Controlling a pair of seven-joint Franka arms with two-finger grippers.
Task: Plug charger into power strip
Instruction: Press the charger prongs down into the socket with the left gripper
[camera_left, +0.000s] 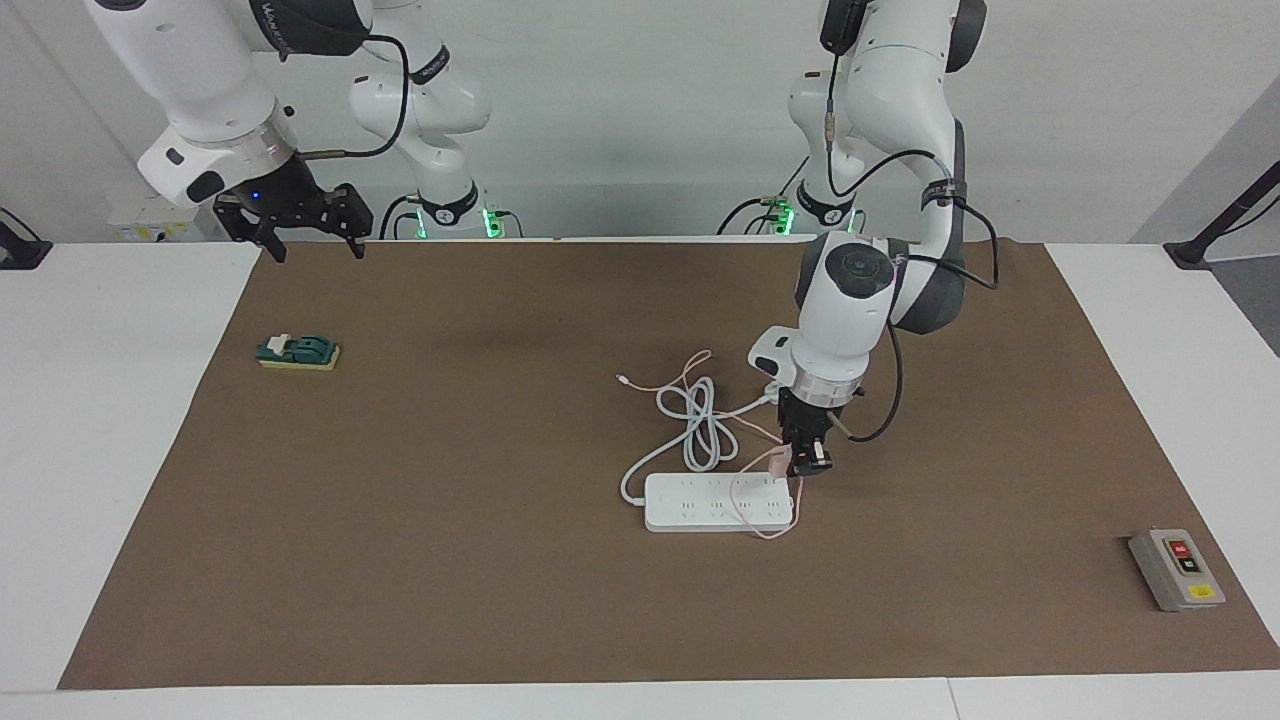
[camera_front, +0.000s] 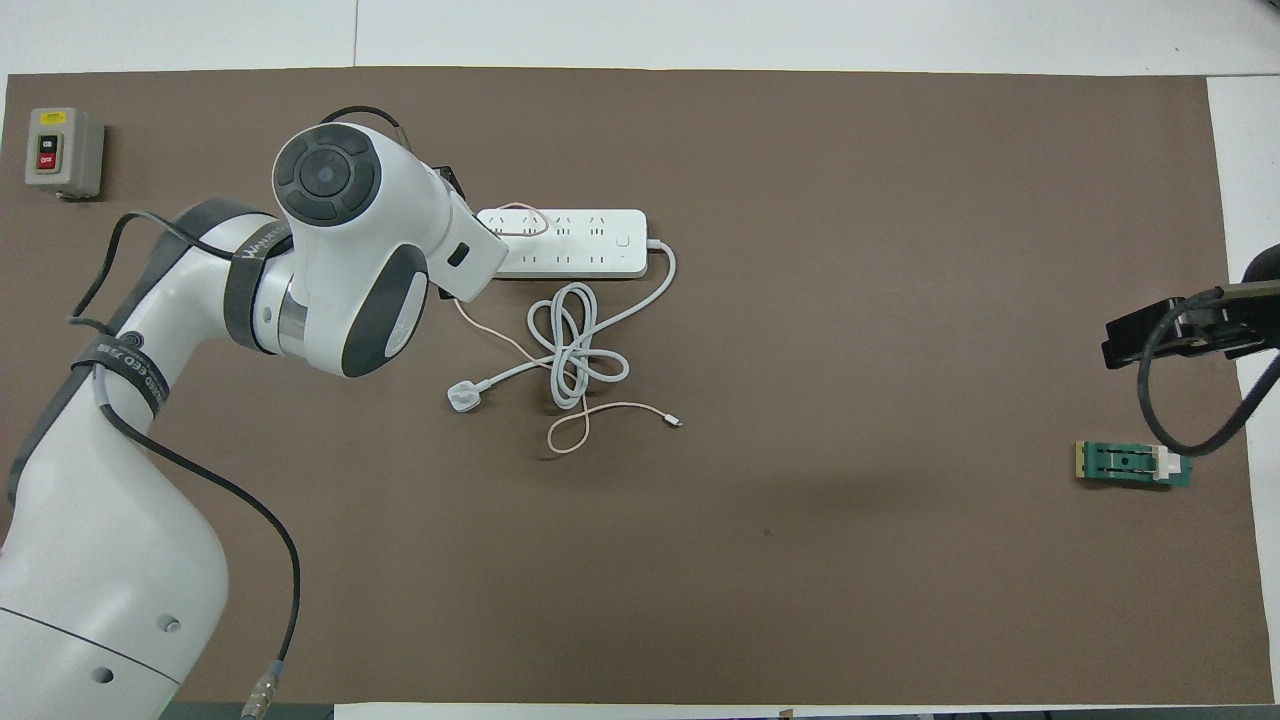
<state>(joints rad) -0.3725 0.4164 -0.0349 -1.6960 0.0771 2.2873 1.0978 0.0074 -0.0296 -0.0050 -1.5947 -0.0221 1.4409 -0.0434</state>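
The power strip (camera_left: 718, 502) (camera_front: 570, 243) lies flat on the brown mat, its thick white cord coiled on the side nearer to the robots. My left gripper (camera_left: 803, 464) points straight down over the strip's end toward the left arm's end of the table, shut on the small pale-pink charger (camera_left: 782, 462). The charger hangs just above that end of the strip. Its thin pink cable (camera_left: 760, 515) (camera_front: 525, 220) loops over the strip. In the overhead view my left arm hides the gripper and the charger. My right gripper (camera_left: 300, 228) (camera_front: 1180, 330) waits open, in the air over the mat's edge.
A white three-pin plug (camera_front: 462, 398) lies on the mat nearer to the robots than the strip. A grey button box (camera_left: 1177, 570) (camera_front: 62, 152) stands at the left arm's end. A small green part (camera_left: 298, 352) (camera_front: 1134, 464) lies at the right arm's end.
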